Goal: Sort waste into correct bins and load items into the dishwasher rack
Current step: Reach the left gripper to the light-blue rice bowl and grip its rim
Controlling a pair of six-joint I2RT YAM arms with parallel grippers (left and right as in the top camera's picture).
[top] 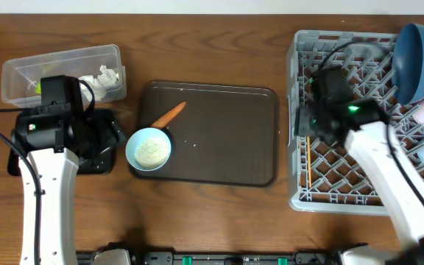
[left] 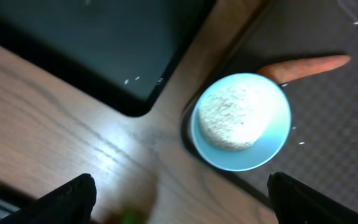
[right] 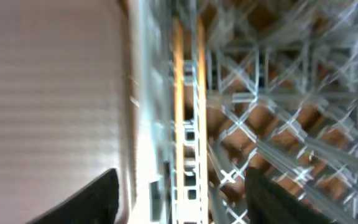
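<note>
Pale-teal bowl (top: pixel 132 153) of white rice (left: pixel 232 121) at left edge of brown serving tray (top: pixel 227 147), orange carrot piece (top: pixel 169 115) touching its rim. Left end effector (left: pixel 182 202) wide open, empty, above counter (left: pixel 42 124). Right end effector (right: pixel 179 199) open, empty, over wooden chopsticks (right: pixel 179 93) in dishwasher rack (top: pixel 337 177).

The left arm (top: pixel 46 184) and right arm (top: pixel 377 158) are wearing smooth white shells under blocky black wrist housings, with thin black cables (top: pixel 88 92) looping off them, a green light (top: pixel 353 110) glowing on the right one, and matte black fingers (left: pixel 67 198).
</note>
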